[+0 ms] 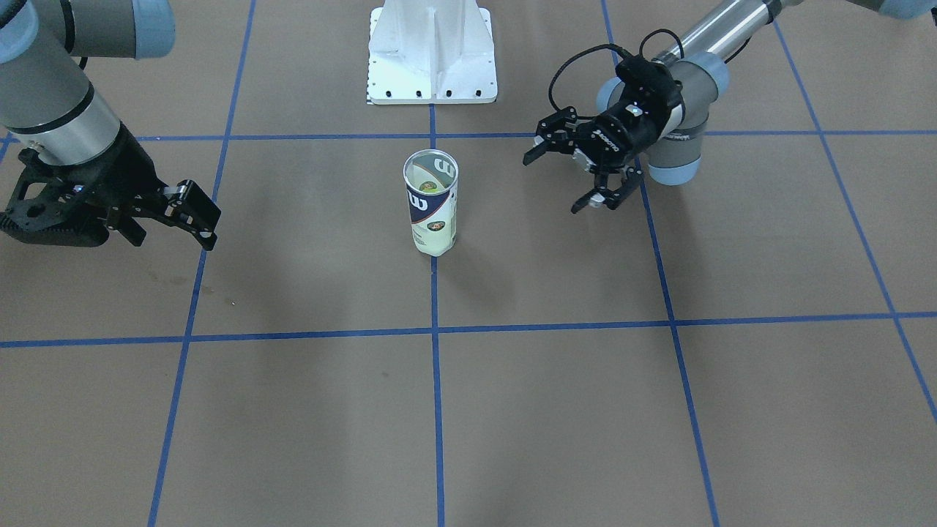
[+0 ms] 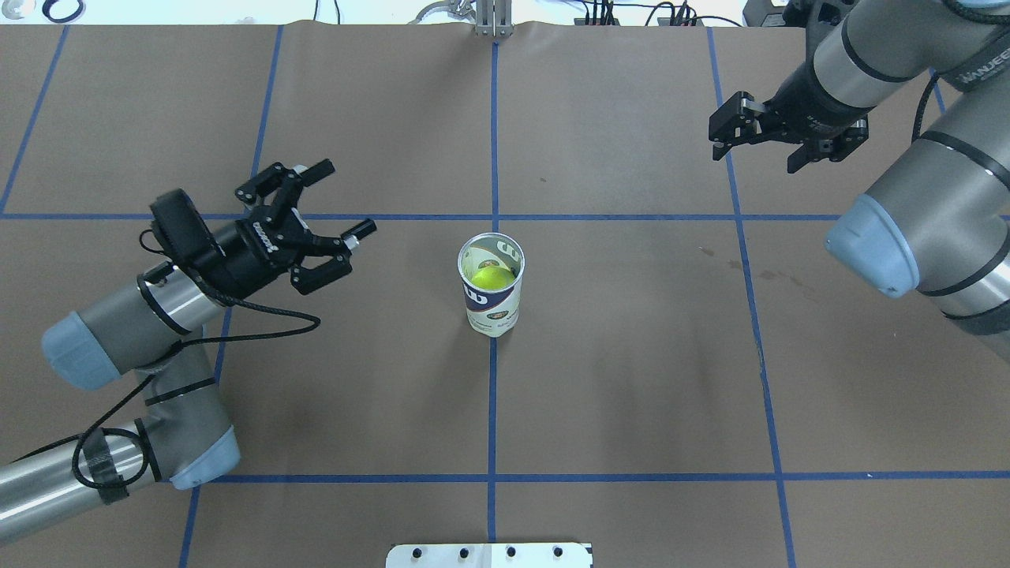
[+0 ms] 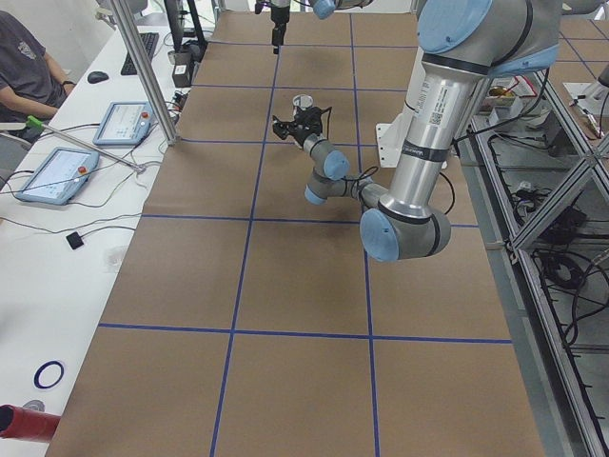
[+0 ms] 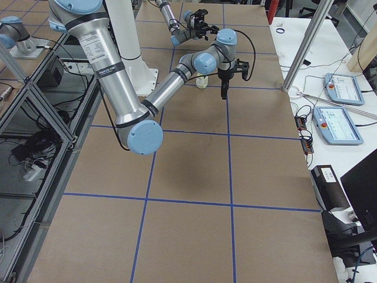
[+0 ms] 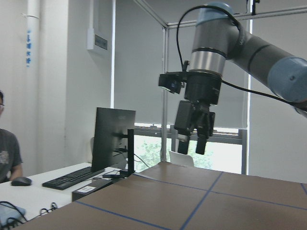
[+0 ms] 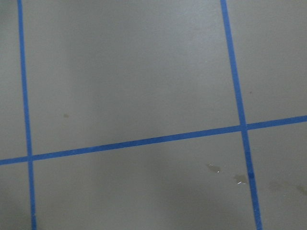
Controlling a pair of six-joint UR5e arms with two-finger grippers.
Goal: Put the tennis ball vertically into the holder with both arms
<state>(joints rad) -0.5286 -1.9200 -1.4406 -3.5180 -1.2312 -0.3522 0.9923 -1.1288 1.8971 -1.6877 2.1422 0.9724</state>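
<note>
On the table (image 2: 631, 355), the holder (image 2: 491, 304) stands upright, open mouth upward.

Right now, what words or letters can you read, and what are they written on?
"W": on the holder's navy label.
"ROBOTIQ": white letters on the left gripper's body.
Too small to read: the holder's small print and the lettering on the right arm.
</note>
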